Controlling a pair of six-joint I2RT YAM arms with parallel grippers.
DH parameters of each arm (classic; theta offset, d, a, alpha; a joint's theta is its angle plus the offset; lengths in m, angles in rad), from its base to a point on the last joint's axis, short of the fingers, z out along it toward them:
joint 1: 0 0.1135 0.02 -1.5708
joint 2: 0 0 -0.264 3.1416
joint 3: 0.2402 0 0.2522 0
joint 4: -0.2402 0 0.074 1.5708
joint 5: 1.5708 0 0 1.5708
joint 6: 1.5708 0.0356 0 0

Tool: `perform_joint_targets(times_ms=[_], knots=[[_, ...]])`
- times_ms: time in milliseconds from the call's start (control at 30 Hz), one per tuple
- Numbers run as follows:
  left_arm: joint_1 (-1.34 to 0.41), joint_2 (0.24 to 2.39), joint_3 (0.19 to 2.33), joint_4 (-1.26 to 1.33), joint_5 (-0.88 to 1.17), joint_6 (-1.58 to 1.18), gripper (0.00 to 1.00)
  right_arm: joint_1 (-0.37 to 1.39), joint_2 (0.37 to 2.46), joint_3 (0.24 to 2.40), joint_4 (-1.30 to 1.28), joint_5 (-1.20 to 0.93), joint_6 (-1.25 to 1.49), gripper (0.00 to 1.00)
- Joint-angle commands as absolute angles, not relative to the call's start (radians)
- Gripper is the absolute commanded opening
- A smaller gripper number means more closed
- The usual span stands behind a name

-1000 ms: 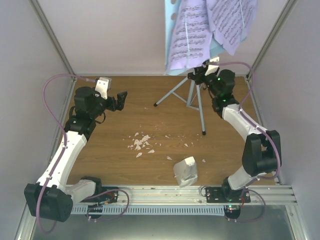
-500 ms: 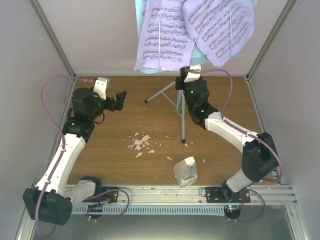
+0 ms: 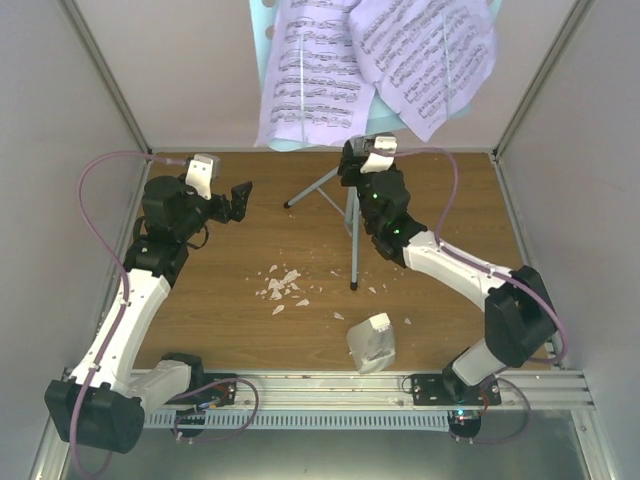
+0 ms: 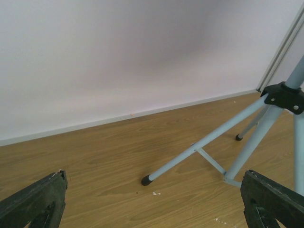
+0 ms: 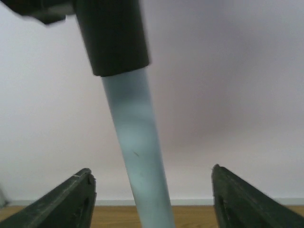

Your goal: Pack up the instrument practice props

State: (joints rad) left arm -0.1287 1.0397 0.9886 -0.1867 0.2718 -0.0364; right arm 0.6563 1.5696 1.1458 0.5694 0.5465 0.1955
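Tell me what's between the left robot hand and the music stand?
Just bare wooden table between the open left gripper and the music stand; the left wrist view shows only a tiny white speck by its nearest foot.

Seen from the table's [image 3: 220,310] centre, the music stand [image 3: 353,245] stands at 12 o'clock, near the back wall. The sheet music pages [image 3: 310,80] lie side by side on its tray [image 3: 262,35]. The crumbs [image 3: 282,285] lie at 8 o'clock and the metronome [image 3: 371,342] at 5 o'clock, near the front edge. The stand's pole passes between the right gripper's [image 5: 151,171] fingers, touching neither. The left gripper [image 3: 238,198] hangs at 10 o'clock, well apart from the stand.
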Motion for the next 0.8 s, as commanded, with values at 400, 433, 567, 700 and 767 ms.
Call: perform_joint_targets(times_ms=[400, 433, 567, 700, 767], knots=[[-0.124, 1.013, 0.974, -0.146, 0.260, -0.032, 0.99, 0.533, 1.135, 0.737, 0.540, 0.197, 0.268, 0.95], [-0.124, 1.012, 0.974, -0.146, 0.263, -0.032, 0.99, 0.491, 1.103, 0.704, 0.540, 0.153, 0.291, 0.95], [-0.124, 1.016, 0.972, -0.145, 0.266, -0.035, 0.99, 0.280, 1.056, 0.606, 0.566, -0.073, 0.335, 0.95], [-0.124, 1.016, 0.971, -0.143, 0.274, -0.038, 0.99, 0.116, 1.172, 0.599, 0.629, -0.420, 0.258, 0.95], [-0.125, 1.019, 0.971, -0.143, 0.273, -0.038, 0.99, 0.079, 1.257, 0.648, 0.633, -0.571, 0.192, 0.95]])
